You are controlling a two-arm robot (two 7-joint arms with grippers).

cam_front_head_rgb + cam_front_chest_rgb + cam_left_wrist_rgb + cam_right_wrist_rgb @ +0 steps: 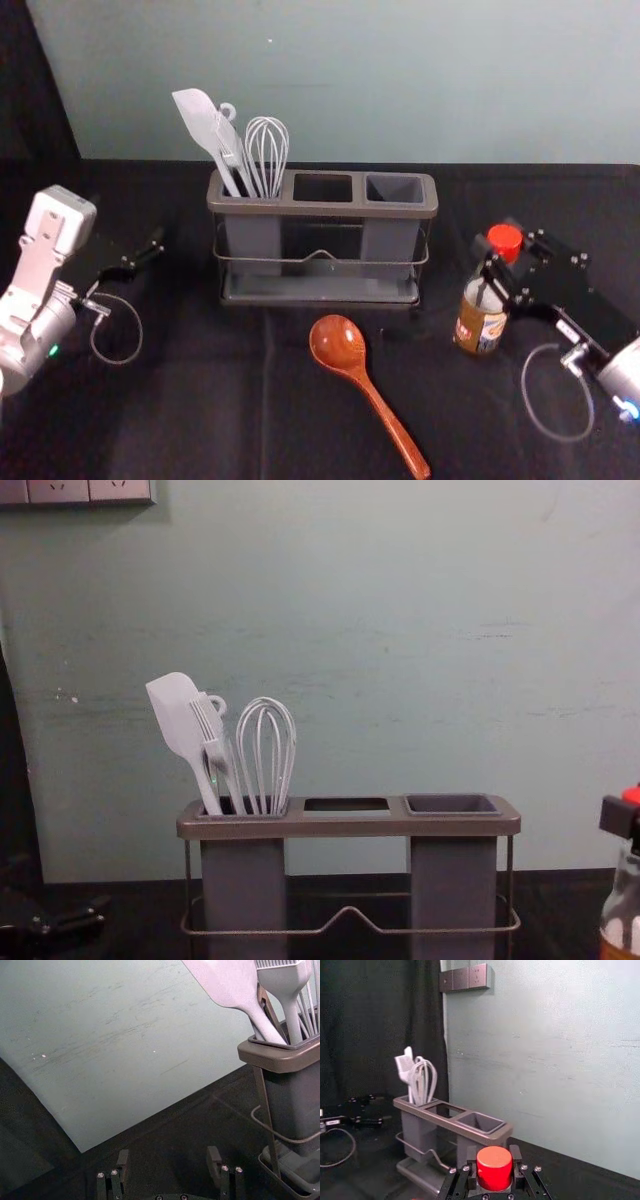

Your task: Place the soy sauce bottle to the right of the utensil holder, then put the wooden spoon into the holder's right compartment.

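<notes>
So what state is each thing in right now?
Bottle: capped, held near its top.
Spoon: lying flat on the table.
Holder: upright, right compartment empty.
Spatula: in left compartment, leaning.
Brush: in left compartment, leaning.
Whisk: in left compartment, handle down.
Left gripper: open, empty.
Right gripper: closed on the bottle.

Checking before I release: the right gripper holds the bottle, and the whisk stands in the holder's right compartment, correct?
Not quite: the head view shows the whisk in the left compartment of the holder. The right gripper does hold the bottle.
</notes>
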